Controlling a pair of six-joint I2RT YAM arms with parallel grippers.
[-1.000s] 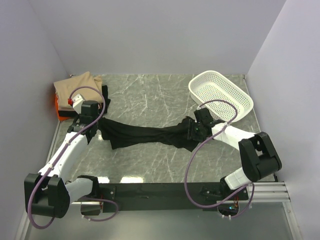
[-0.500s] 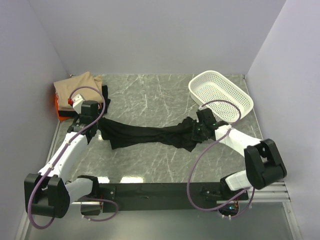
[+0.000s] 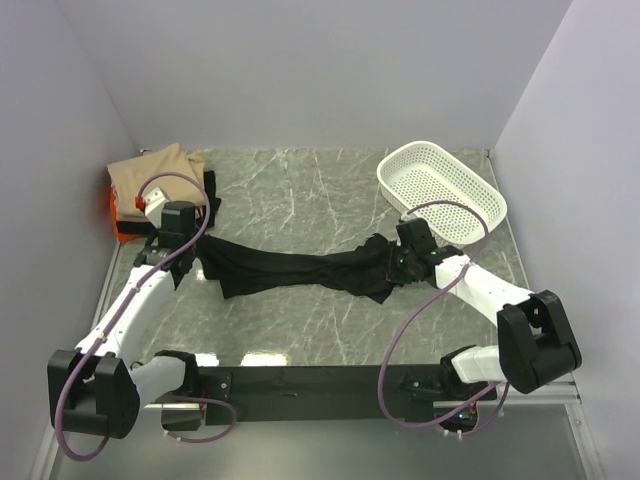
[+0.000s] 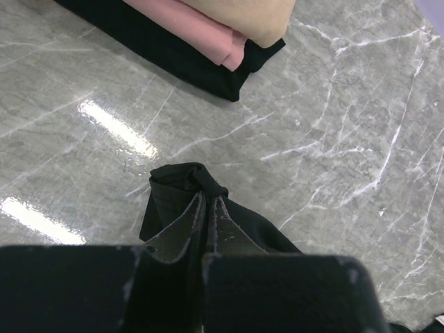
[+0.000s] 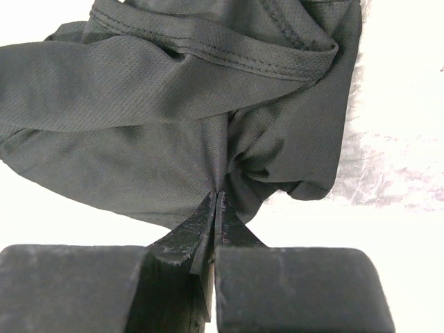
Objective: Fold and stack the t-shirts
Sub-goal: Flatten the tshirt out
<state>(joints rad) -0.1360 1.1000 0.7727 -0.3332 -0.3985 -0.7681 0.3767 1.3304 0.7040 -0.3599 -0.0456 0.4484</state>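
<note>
A black t-shirt [image 3: 295,268] lies stretched in a rumpled band across the middle of the marble table [image 3: 330,190]. My left gripper [image 3: 197,250] is shut on the shirt's left end, the pinched cloth [image 4: 187,182] bunched at its fingertips. At the other end my right gripper [image 3: 385,268] is shut on a fold of the black t-shirt [image 5: 173,118], its jaws pressed together on the fabric. A stack of folded t-shirts [image 3: 160,180] sits at the far left corner, tan on top, with pale pink [image 4: 198,31] and black [image 4: 159,48] layers and orange at the bottom.
A white perforated plastic basket [image 3: 440,190] stands at the back right, just beyond my right arm. Grey walls close in the table at the back and both sides. The black rail carrying the arm bases [image 3: 320,385] runs along the near edge.
My right gripper has closed on the shirt's right end and its arm has shifted slightly to the right. The left arm and its grip have not moved.
</note>
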